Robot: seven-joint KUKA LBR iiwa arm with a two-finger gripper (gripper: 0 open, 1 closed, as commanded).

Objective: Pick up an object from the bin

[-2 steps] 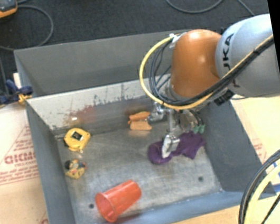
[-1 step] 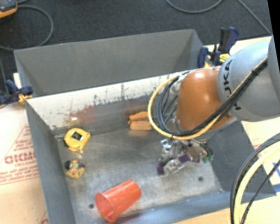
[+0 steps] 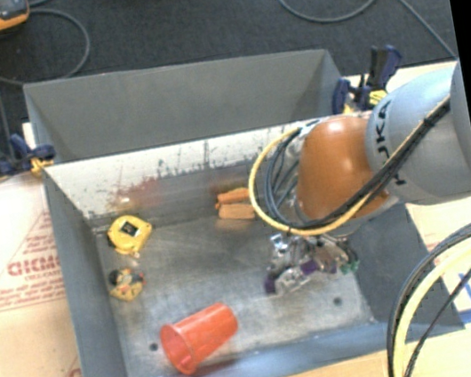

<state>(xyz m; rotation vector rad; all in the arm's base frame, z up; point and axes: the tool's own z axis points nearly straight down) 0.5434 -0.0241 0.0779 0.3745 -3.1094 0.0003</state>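
My gripper hangs low over the right half of the bin floor, under the arm's orange cover. A small purple thing lies at the gripper's lower left edge, touching or just beneath it; I cannot tell whether it is held. An orange-tan block rests against the back wall, a little up and left of the gripper. A red plastic cup lies on its side near the front wall, well left of the gripper.
A yellow tape measure and a small yellow toy figure lie by the left wall. Bare floor stretches between the cup and the gripper. The arm and its cables cover the bin's right side.
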